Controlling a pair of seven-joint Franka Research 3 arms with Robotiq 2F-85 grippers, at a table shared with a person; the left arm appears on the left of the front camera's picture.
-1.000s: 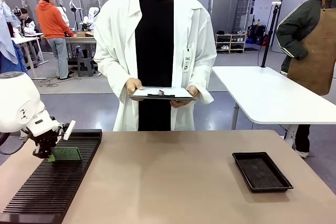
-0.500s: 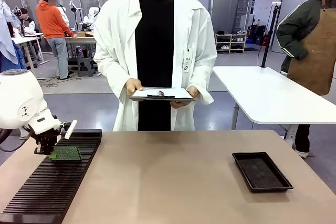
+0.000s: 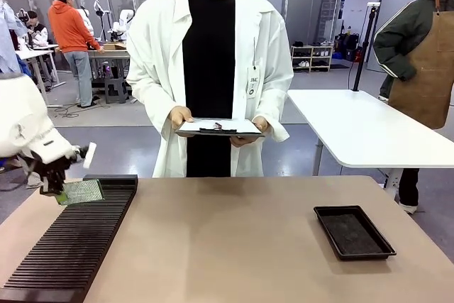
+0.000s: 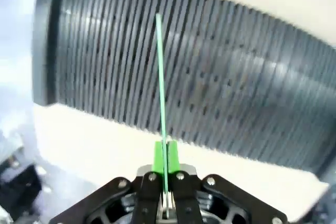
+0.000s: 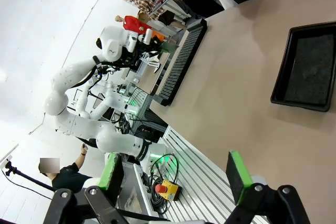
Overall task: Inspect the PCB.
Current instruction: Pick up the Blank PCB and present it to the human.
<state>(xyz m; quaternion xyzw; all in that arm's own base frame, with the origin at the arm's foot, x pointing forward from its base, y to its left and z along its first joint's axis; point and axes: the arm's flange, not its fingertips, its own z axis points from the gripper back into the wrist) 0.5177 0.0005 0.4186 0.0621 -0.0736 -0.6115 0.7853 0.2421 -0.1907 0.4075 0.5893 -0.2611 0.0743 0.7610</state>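
Nearest, the left gripper (image 4: 164, 156) has its green pads (image 4: 157, 157) pinched shut on one edge of the PCB (image 4: 160, 77), holding it edge-on over the far end of the black slotted rack (image 4: 226, 77) and seemingly clear of the slots. The right gripper (image 5: 173, 174) stands wide apart with nothing in it. The board looks light, thin and stiff (probably easy to crack or scuff), so a bare-edge hold seems right, and beyond the table a person (image 3: 213, 69) holds a clipboard (image 3: 218, 127).
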